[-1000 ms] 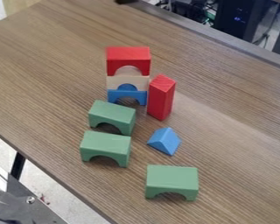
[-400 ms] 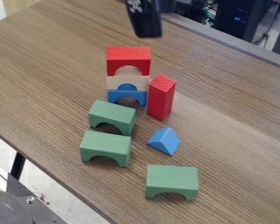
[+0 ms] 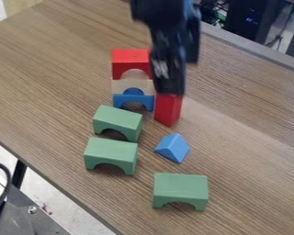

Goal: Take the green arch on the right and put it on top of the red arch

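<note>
Green arch [image 3: 180, 186], the right-hand one of three, stands on the surface [image 3: 247, 137] in the lower part of the camera view, its opening facing the near side and well apart from the hand [image 3: 169, 78]. That hand hangs from the top edge, dark and blurred; I cannot tell how far it is open, nor whether it has hold of anything. It hides the right end of the red arch [image 3: 130, 59] and the upper part of the upright red block [image 3: 168, 110].

The red arch sits on a pale wooden piece [image 3: 120, 86], above a blue arch [image 3: 121, 101]; where the hand crosses, the right edge of this stack is partly covered. A blue wedge [image 3: 172, 148] lies between the red block and the right-hand green arch. To the left are two more green arches, the far one [image 3: 117, 117] and the near one [image 3: 110, 151].
</note>
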### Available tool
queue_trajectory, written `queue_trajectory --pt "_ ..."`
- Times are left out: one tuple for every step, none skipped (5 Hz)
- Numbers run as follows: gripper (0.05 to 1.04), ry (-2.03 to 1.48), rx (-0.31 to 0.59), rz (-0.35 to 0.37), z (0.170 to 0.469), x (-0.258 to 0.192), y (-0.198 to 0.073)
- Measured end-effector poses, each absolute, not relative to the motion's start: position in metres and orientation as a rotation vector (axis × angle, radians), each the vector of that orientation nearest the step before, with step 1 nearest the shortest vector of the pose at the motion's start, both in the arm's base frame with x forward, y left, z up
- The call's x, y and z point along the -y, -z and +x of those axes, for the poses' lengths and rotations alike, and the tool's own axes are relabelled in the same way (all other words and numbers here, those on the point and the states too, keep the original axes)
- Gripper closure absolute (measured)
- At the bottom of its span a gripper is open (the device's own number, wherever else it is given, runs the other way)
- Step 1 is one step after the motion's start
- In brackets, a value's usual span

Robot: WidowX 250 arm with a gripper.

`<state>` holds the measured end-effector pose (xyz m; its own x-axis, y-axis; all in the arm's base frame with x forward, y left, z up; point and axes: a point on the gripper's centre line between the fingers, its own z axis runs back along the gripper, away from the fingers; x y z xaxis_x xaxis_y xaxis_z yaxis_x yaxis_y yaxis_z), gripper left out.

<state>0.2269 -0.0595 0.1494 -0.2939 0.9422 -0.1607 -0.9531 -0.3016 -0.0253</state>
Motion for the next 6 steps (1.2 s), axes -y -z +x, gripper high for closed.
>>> queue_trajectory --pt "0.085 -1.869 -0.058 -0.017 0.215 0.081 -0.124" --pt "0.085 -1.888 -0.027 0.102 0.204 0.094 -0.101" --pt "0.085 -1.921 -0.066 0.149 0.196 0.1 -0.079" --pt "0.085 -1.931 -0.089 0.136 0.195 0.103 -0.068" --pt "0.084 -1.928 -0.083 0.105 0.196 0.101 -0.06" --pt "0.084 -1.925 -0.064 0.074 0.195 0.097 -0.057"
